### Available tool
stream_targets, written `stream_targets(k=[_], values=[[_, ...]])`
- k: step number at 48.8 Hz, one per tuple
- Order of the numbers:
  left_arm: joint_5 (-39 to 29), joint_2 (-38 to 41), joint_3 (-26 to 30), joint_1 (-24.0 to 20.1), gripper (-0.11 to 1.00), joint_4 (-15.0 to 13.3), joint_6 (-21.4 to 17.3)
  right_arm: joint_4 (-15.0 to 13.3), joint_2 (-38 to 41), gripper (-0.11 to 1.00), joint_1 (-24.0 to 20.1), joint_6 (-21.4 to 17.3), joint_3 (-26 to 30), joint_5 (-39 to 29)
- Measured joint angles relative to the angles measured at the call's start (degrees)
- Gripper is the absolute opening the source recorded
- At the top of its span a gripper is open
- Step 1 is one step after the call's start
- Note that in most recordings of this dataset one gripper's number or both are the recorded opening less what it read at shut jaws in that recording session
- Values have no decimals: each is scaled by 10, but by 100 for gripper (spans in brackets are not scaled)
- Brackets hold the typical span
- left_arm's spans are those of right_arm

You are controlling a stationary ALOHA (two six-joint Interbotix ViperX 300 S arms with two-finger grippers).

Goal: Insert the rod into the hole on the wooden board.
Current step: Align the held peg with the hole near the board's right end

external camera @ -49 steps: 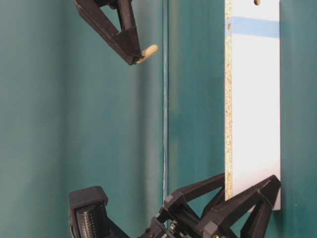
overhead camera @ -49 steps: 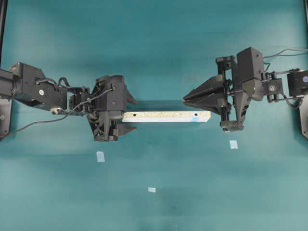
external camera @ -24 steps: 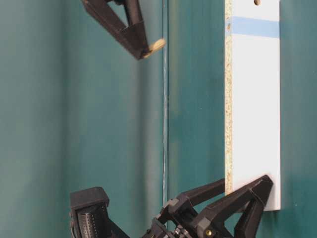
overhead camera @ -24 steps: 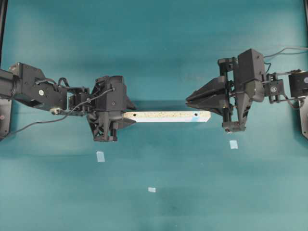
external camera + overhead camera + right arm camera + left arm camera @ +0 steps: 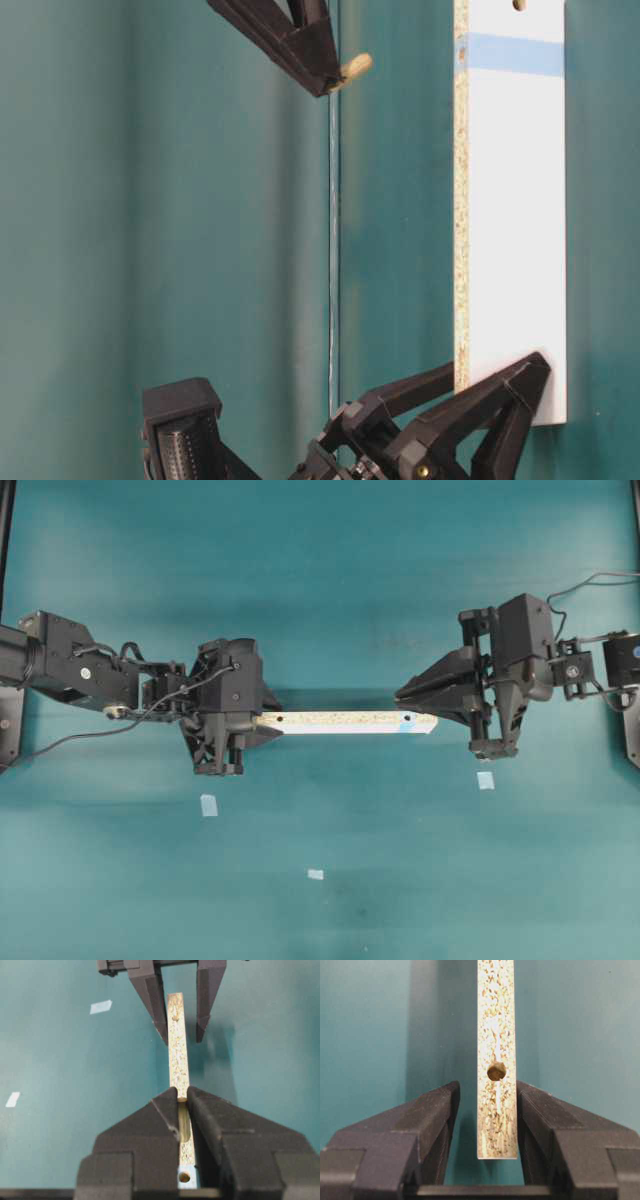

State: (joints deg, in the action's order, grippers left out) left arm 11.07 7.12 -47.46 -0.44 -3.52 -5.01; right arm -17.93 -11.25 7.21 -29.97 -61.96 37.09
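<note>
The right gripper (image 5: 335, 80) was closed on the rod (image 5: 355, 69), whose pale tip stuck out past the black fingertips. The left gripper (image 5: 262, 720) held the unmarked end of the wooden board (image 5: 345, 722), its fingers (image 5: 432, 1115) close on both sides of the strip, which stood on its long edge. The hole (image 5: 184, 1177) beside the light blue mark lay under the right gripper, near the board's end. All of this stood on a flat teal surface (image 5: 320, 600). The table-level view showed the board's white face with its blue band and the rod well apart from it; the overhead view showed both the speckled edge and the white face, with the rod hidden. Three small pale blue tape squares (image 5: 209, 805) lay on the surface, apart from the board.
</note>
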Motion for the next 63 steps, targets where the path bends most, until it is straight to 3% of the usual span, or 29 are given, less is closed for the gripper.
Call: stream_targets(k=[16,34,52,63], values=[[-2,0,-2,2,40,0,0,0,13,10,-1,1,-1,15],[-4,0,-4,3,38,0,0,0,26,10,0,17,-15,43],[-4,0,-5,4,32,0,-1,40,27,10,0,58,-40,76],[-4,0,-4,4,32,0,0,45,62,10,-1,59,-40,124]])
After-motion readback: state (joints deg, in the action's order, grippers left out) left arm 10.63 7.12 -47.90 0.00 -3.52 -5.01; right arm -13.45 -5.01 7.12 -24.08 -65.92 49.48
